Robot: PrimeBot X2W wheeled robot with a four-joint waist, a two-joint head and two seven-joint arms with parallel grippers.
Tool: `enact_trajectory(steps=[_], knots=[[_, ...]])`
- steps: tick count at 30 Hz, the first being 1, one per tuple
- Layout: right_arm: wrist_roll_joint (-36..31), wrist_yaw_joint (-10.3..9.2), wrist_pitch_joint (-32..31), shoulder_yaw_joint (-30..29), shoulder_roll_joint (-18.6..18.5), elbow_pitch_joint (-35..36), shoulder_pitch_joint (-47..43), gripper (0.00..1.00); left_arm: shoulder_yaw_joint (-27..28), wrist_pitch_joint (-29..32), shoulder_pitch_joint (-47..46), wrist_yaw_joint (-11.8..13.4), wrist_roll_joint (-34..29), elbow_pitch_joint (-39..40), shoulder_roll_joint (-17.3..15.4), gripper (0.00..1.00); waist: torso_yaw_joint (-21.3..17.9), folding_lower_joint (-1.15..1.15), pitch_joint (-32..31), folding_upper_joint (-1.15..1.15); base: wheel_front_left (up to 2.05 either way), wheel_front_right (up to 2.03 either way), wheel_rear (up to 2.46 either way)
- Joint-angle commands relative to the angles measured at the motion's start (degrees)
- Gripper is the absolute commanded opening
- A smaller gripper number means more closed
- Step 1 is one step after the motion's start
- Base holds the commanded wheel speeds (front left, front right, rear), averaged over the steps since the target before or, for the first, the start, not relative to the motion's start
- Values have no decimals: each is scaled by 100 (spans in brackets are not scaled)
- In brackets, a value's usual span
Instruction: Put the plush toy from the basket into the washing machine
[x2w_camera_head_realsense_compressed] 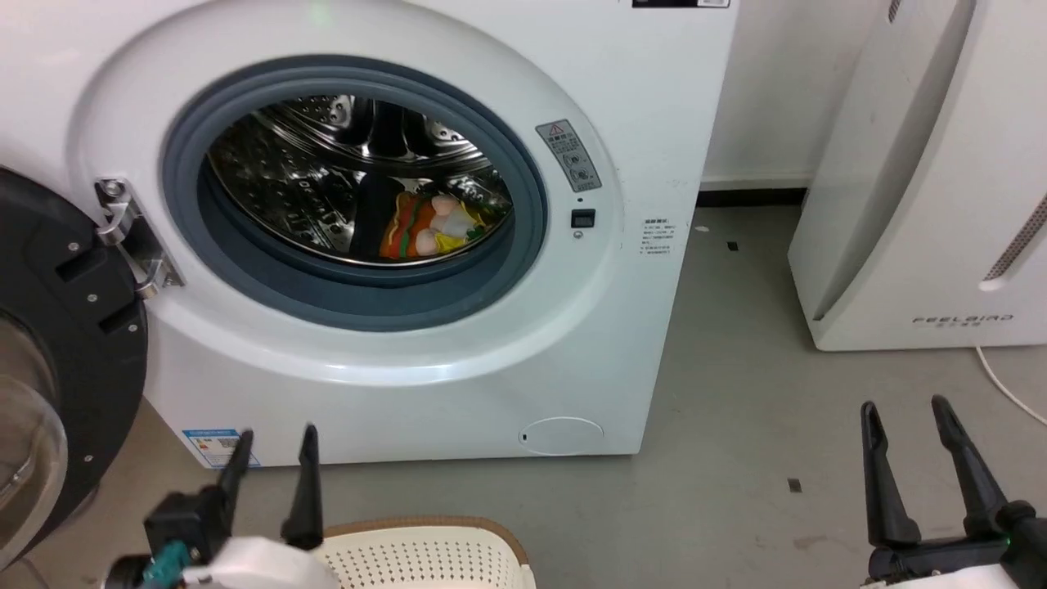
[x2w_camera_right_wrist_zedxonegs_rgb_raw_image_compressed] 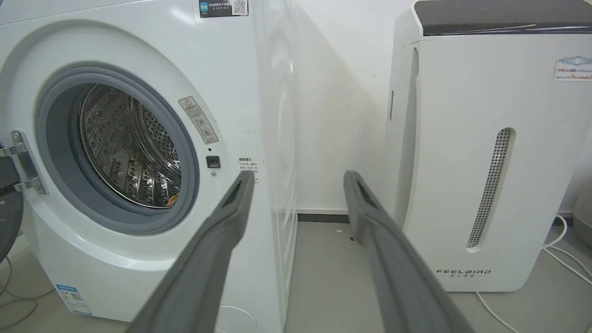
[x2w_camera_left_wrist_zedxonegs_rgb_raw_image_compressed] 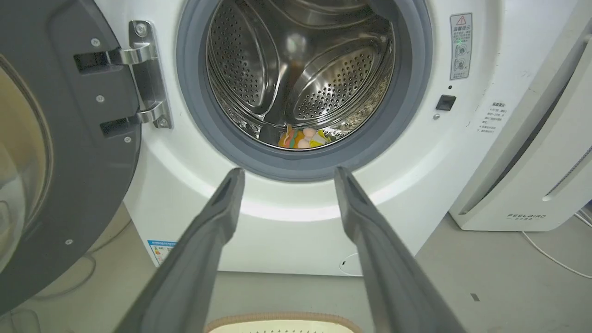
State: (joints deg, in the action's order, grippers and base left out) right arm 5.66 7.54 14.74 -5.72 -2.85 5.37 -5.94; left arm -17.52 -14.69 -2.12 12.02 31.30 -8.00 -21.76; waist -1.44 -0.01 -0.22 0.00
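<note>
The plush toy point(x2w_camera_head_realsense_compressed: 425, 225) lies on the bottom of the steel drum inside the washing machine point(x2w_camera_head_realsense_compressed: 458, 360), showing orange, green, yellow and peach; the left wrist view shows the toy point(x2w_camera_left_wrist_zedxonegs_rgb_raw_image_compressed: 303, 138) low in the drum. The machine's black-rimmed glass door point(x2w_camera_head_realsense_compressed: 57, 360) hangs wide open at the left. The cream basket point(x2w_camera_head_realsense_compressed: 433, 552) with its brown rim stands on the floor before the machine. My left gripper point(x2w_camera_head_realsense_compressed: 276, 446) is open with nothing in it, above the basket's left side. My right gripper point(x2w_camera_head_realsense_compressed: 904, 413) is open with nothing in it, off to the right over the floor.
The white slanted FEELBIRD appliance point(x2w_camera_head_realsense_compressed: 924, 180) stands right of the washing machine, with a white cable point(x2w_camera_head_realsense_compressed: 1006, 388) trailing on the grey floor point(x2w_camera_head_realsense_compressed: 736, 384). Floor space lies open between the two appliances. The door's hinge point(x2w_camera_head_realsense_compressed: 131, 237) juts out at the opening's left edge.
</note>
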Motion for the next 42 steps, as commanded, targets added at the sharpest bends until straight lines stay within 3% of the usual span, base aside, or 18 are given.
enact_trajectory(steps=[1, 12, 13, 42], knots=[[56, -5, 26, 20, -3, -16, -74, 100, 22, -30, 77, 26, -50, 52, 31, 100, 26, 1, -31, 0, 0, 0, 0], [85, -5, 26, 25, -3, -27, -194, 100, 404, -30, 549, -64, -597, 280, 600, 100, 156, 1, -54, 0, 0, 0, 0], [39, 0, -1, 31, 0, -12, -111, 0, 405, 1, 498, -61, -596, 264, 608, 0, 156, 1, -54, 0, 0, 0, 0], [-87, -1, -308, 147, -1, -120, 39, 0, 673, 307, 435, -295, -1120, 370, 876, 0, 155, 1, -38, 0, 0, 0, 0]])
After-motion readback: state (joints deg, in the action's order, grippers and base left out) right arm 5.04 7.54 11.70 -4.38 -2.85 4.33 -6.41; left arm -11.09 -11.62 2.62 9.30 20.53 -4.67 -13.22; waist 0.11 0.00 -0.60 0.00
